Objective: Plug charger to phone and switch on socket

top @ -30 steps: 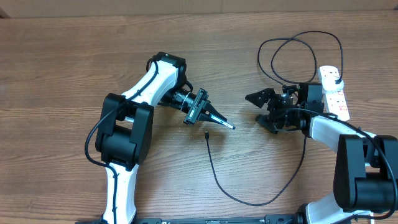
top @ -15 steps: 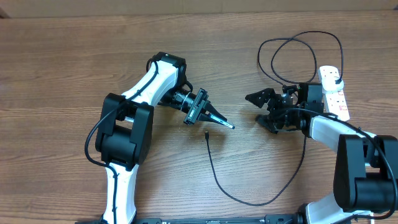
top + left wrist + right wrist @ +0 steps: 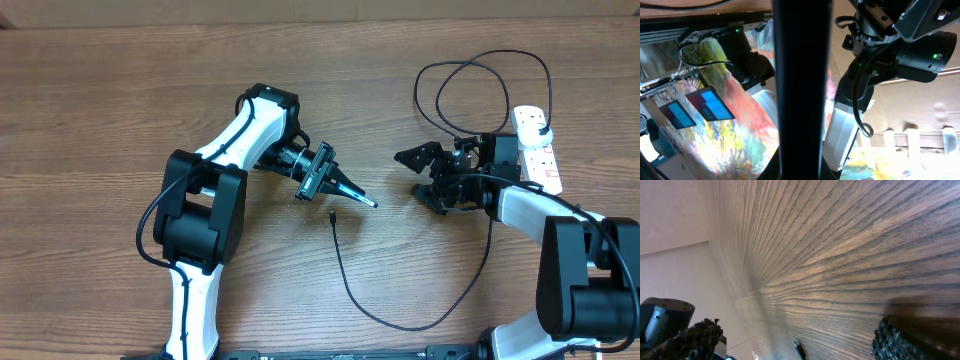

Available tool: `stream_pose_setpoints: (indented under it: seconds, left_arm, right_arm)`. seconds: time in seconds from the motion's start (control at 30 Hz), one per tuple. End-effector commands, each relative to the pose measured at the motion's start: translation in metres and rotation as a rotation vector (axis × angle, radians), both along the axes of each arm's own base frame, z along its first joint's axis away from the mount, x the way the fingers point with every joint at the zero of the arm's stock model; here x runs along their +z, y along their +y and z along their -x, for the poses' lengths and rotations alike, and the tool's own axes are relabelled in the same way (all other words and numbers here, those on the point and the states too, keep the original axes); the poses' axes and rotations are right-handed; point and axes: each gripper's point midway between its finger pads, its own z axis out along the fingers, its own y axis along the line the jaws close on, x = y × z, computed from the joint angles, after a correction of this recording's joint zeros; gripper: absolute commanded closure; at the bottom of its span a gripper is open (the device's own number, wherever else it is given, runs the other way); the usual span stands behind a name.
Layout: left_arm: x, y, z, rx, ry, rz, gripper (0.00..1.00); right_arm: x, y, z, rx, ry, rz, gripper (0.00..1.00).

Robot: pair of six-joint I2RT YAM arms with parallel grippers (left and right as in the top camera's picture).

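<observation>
My left gripper [image 3: 338, 184] is shut on the phone [image 3: 358, 196], which the overhead view shows edge-on as a thin pale-blue sliver slanting down toward the table. From the left wrist the phone [image 3: 802, 75] is a wide black bar up the middle, hiding its screen. The charger's plug tip [image 3: 331, 215] lies on the wood just below the phone, and its thin black cable [image 3: 400, 326] curves right and up to loops at the back. My right gripper [image 3: 421, 179] stands open beside the table surface with nothing between its fingers. The plug tip [image 3: 799, 350] shows ahead of it. The socket [image 3: 538, 150] lies at the far right.
Bare wooden tabletop [image 3: 100, 120] spreads to the left and front. The cable's loops [image 3: 480, 75] lie behind the right arm, next to the white power strip.
</observation>
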Motion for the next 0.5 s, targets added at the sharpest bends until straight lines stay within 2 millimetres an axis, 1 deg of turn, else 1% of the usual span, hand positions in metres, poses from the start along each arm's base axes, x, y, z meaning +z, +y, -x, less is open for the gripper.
stream_pose_setpoints:
  seconds: [0.0, 0.47]
  left_arm:
    - [0.0202, -0.0016, -0.0053, 0.026, -0.031, 0.04, 0.96]
    - [0.0191, -0.0012, -0.0047, 0.022, -0.028, 0.032, 0.95]
  right_arm:
    - [-0.0018, -0.0007, -0.0014, 0.002, -0.006, 0.006, 0.0]
    - [-0.0018, -0.0007, -0.0014, 0.002, -0.007, 0.006, 0.0]
